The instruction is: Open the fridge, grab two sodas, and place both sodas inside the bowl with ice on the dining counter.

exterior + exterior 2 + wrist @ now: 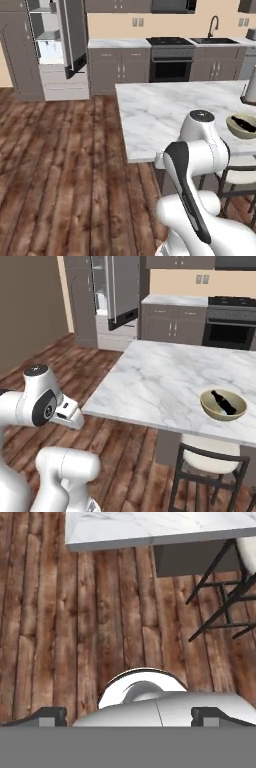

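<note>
The fridge (55,50) stands at the far left of the kitchen with its door swung open, white shelves showing inside. Nearer, the dining counter (165,386) spreads its marble surface across the middle of the room, a stool (210,466) tucked at its near edge.

On the right part of that surface sits the bowl (223,404), and one dark soda (222,401) lies in it (I can make out one bottle; whether a second lies under it I cannot tell).

The arm is folded back over the wooden floor (100,612), and its gripper (129,716) points down at the boards with the fingertips (50,714) spread wide and nothing between them.

If a second soda is wanted, I judge the step in hand is the trip back to the fridge. Doing it well means driving clear of the counter corner, squaring up to the open shelves, and bringing the wide gripper level around the bottle's body, not its narrow neck.
</note>
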Robot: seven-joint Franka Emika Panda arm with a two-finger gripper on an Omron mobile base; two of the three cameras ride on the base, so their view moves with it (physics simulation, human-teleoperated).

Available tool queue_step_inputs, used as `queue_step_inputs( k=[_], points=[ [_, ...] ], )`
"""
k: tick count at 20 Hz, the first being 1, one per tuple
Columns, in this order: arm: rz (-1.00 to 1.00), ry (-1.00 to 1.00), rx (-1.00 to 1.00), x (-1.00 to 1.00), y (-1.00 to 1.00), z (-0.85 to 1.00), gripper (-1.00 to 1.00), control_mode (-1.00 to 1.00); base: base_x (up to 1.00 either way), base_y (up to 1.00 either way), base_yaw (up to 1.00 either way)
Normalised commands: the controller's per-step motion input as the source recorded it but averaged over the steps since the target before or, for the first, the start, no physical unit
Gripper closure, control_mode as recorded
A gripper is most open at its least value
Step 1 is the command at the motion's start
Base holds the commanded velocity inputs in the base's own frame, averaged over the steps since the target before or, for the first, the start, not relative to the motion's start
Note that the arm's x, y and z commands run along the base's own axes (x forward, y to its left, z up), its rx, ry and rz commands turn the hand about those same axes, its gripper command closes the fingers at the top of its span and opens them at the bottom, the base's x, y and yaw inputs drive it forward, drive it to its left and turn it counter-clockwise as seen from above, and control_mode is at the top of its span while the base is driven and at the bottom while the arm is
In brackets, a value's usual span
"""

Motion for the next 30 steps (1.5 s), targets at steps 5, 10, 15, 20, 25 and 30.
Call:
queue_step_inputs(
  k=[5,10,15,20,25,30],
  points=[
    [0.00,0.00,0.00,0.00,0.00,0.00,-1.00,1.00,0.20,1.00,-0.09],
    [0.00,0.00,0.00,0.00,0.00,0.00,-1.00,1.00,0.26,1.00,-0.09],
    [0.00,0.00,0.00,0.00,0.00,0.00,-1.00,1.00,0.44,1.00,-0.12],
    [0.00,0.00,0.00,0.00,0.00,0.00,-1.00,1.00,0.71,1.00,-0.20],
    [0.00,0.00,0.00,0.00,0.00,0.00,-1.00,1.00,0.87,1.00,-0.24],
    [0.00,0.00,0.00,0.00,0.00,0.00,-1.00,1.00,0.89,1.00,-0.24]
  ],
)
